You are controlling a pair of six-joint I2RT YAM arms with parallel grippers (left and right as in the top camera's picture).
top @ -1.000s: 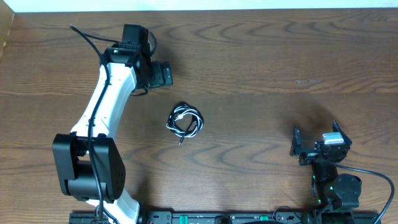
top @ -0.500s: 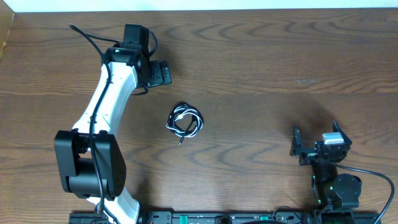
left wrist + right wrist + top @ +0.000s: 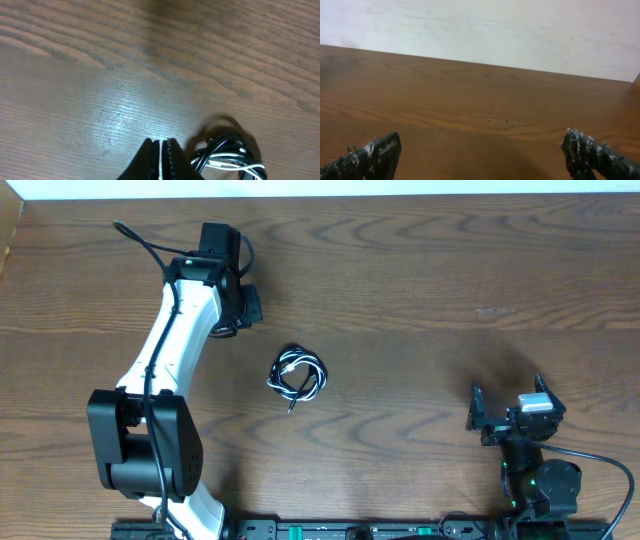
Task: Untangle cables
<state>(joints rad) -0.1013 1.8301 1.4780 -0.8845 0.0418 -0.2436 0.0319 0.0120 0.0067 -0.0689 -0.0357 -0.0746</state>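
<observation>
Compared with the overhead view a moment earlier, the left gripper (image 3: 250,306) has clenched: its jaws, spread wide before, now stand pressed together on nothing, and the left wrist view shows the two fingertips (image 3: 161,150) meeting above bare wood. The rest looks unchanged. The cables (image 3: 298,373) lie as before in one small coil near the middle of the frame, below and to the right of the left gripper and apart from it. In the wrist view the same bundle (image 3: 227,157) sits at the lower right, just beside the closed tips but not touching them. The coil is nearly round, so it has no clear long axis. A white strand shows among the black ones at its upper left, and a short loose end sticks out at its lower left, pointing toward the bottom of the frame. The right gripper (image 3: 508,392) rests at the lower right, well apart from the coil, with its jaws spread wide and empty. The tabletop (image 3: 450,280) is bare wood all around the bundle, widest toward the right, and its far edge runs along the top of the frame against a pale wall.
</observation>
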